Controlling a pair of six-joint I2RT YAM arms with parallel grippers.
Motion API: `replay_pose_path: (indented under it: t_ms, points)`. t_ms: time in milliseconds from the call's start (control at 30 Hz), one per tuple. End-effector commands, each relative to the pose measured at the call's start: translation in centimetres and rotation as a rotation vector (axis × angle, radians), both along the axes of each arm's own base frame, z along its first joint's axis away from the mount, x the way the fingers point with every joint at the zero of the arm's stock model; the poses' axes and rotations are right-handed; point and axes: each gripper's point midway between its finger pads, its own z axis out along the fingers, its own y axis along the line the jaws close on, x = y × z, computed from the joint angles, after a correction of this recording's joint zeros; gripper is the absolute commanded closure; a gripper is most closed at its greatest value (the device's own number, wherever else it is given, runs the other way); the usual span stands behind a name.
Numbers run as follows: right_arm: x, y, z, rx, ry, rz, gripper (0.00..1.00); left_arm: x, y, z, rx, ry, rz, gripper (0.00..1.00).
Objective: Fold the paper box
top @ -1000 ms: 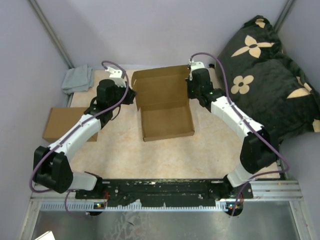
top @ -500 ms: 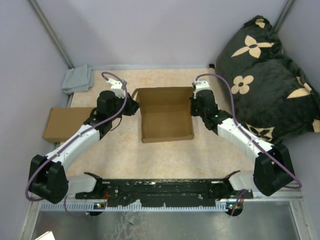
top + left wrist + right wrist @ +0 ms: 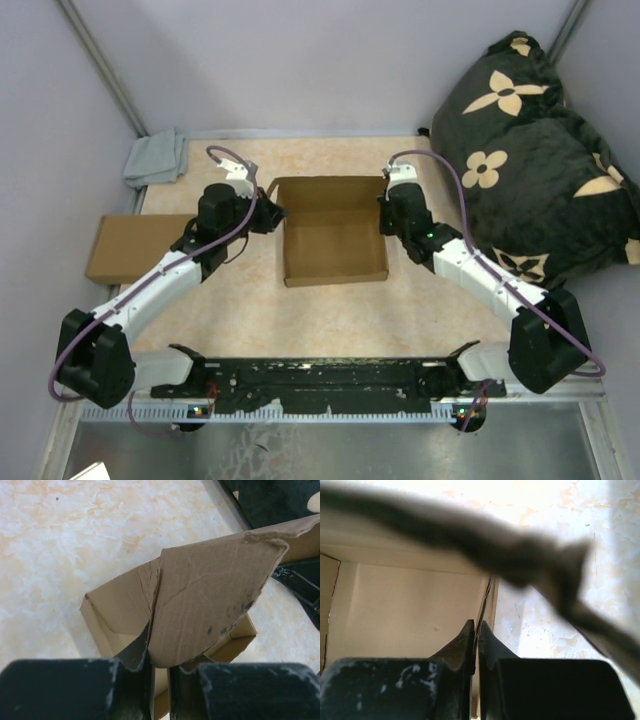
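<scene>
Pinching the paper box [image 3: 333, 245] lid's side flap, moving the lid, the right claw [image 3: 478, 628] is clenched while the left claw [image 3: 159, 663] straddles a flap, grip unclear.

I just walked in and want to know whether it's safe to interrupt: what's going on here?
Two robot arms are folding the paper box. The left hand is at the box's far left corner with a cardboard flap between its fingers; whether it is gripping the flap cannot be told. The right hand is shut on the right side flap of the box's raised lid near the far right corner. The box is open on top with its walls up, so the folding isn't finished.
</scene>
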Motion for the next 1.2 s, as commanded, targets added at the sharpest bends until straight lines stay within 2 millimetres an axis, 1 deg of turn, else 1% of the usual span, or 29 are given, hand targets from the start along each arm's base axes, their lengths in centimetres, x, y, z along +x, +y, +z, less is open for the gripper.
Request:
replay_pose_path:
  t_ms: [0,67,100,133,167,233,267,300,433,533,633,733,800,867,967,1033,1100,1167]
  points:
    - [-2.3,1.5,-1.0,0.029,0.063,0.068,0.96,-2.2,-0.7,-1.4,0.018,0.046,-0.063,0.83]
    - [-3.1,1.2,-1.8,0.022,0.095,0.073,0.93,-3.1,0.1,-2.7,0.057,0.085,-0.052,0.78]
    - [-3.6,1.1,-2.1,0.022,0.108,0.079,0.87,-3.7,0.5,-3.3,0.077,0.114,-0.048,0.74]
    - [-4.2,1.0,-2.3,0.024,0.126,0.086,0.78,-4.2,0.9,-3.9,0.092,0.145,-0.042,0.70]
    - [-4.9,0.8,-2.8,0.028,0.149,0.088,0.66,-4.9,1.3,-4.7,0.107,0.179,-0.034,0.66]
    - [-6.4,0.5,-3.3,0.042,0.190,0.095,0.39,-6.2,2.1,-5.7,0.123,0.236,-0.019,0.60]
    - [-7.2,0.3,-3.6,0.049,0.210,0.096,0.32,-6.9,2.4,-5.9,0.122,0.256,-0.012,0.58]
    - [-8.1,0.1,-3.9,0.058,0.233,0.094,0.27,-7.6,2.8,-6.1,0.120,0.276,-0.006,0.57]
    - [-11.4,-0.5,-4.5,0.118,0.295,0.107,0.24,-10.3,4.2,-6.4,0.091,0.336,0.035,0.53]
    - [-13.5,-0.5,-3.7,0.184,0.305,0.127,0.23,-12.1,5.1,-6.3,0.067,0.369,0.059,0.52]
    - [-15.1,0.1,-2.3,0.260,0.317,0.174,0.23,-13.3,5.4,-5.2,0.028,0.364,0.066,0.52]
    - [-16.2,0.9,-0.1,0.321,0.306,0.231,0.24,-13.5,5.4,-3.3,-0.024,0.320,0.069,0.52]
    - [-16.2,1.1,1.4,0.340,0.275,0.248,0.25,-13.2,5.3,-2.0,-0.047,0.285,0.072,0.53]
    - [-15.5,0.9,2.8,0.340,0.219,0.242,0.25,-12.4,5.1,-1.4,-0.057,0.248,0.078,0.52]
    - [-13.1,0.4,4.3,0.292,0.126,0.193,0.31,-10.7,4.4,-1.0,-0.040,0.210,0.068,0.53]
    - [-11.1,0.3,4.8,0.263,0.100,0.159,0.42,-9.4,3.6,-1.0,-0.017,0.203,0.043,0.53]
    - [-8.8,0.7,4.4,0.246,0.110,0.136,0.60,-8.0,2.5,-0.7,-0.003,0.203,0.011,0.54]
    - [-6.6,1.2,3.6,0.235,0.123,0.120,0.75,-6.7,1.2,-0.6,0.003,0.201,-0.027,0.54]
